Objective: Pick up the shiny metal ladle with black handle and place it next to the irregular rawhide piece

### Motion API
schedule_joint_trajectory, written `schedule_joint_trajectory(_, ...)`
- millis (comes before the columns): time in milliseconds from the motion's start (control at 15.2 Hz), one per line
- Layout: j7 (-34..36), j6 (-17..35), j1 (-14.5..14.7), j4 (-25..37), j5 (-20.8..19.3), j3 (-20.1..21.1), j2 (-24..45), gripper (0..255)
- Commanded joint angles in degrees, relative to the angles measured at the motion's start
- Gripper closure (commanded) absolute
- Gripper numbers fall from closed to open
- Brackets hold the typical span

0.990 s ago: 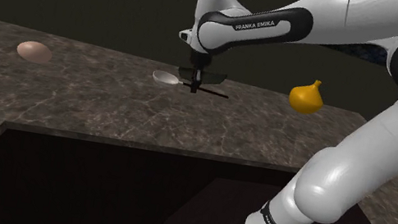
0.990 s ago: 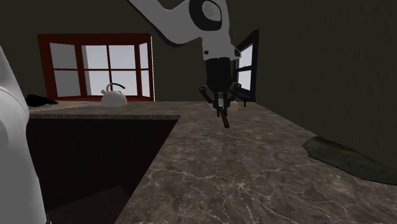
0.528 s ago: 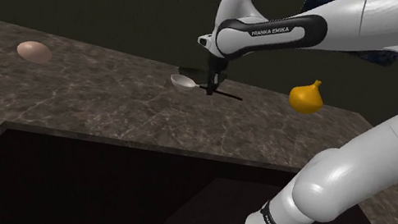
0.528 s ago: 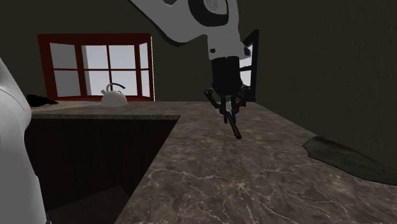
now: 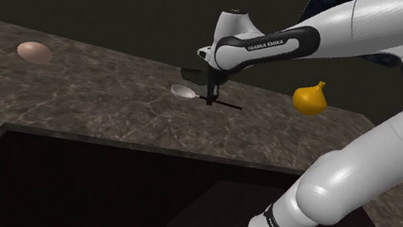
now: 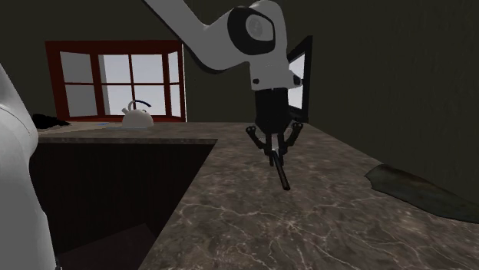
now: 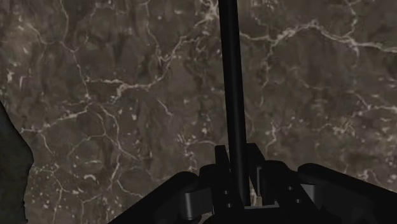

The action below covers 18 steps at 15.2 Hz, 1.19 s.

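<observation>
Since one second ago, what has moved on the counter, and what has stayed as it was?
The gripper, shut on the ladle the whole time, carried it toward the shoulder view's right, then lowered it closer to the counter. Nothing was let go. The tan round object, the yellow gourd-shaped thing and the kettle stayed in place.

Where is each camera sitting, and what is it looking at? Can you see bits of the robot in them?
Shoulder view: sits beside the stand, looking down across the marbled counter; the white arm reaches to the gripper.
Second exterior view: sits close by the arm, looking along the counter toward the window and kettle; arm parts show at its left edge and top.
Wrist view: sits on the hand, looking down at the counter; black fingers clasp a black handle.
Shared: all three show the ladle in the gripper.
</observation>
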Motion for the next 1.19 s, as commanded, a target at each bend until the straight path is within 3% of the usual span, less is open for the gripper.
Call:
schedule_joint_trajectory(0,0.2,1.6,-0.1,-0.7,-0.2,0.0,0.8,255)
schedule_joint_trajectory(528,1.5,8.1,-0.3,-3.5,-1.1,-0.2,4.6,255)
schedule_joint_trajectory(990,1.5,8.1,-0.3,-3.5,-1.1,-0.2,4.6,255)
schedule_joint_trajectory(1056,1.5,8.1,-0.3,-3.5,-1.1,-0.2,4.6,0)
schedule_joint_trajectory(1122,1.5,8.1,-0.3,-3.5,-1.1,-0.2,4.6,0)
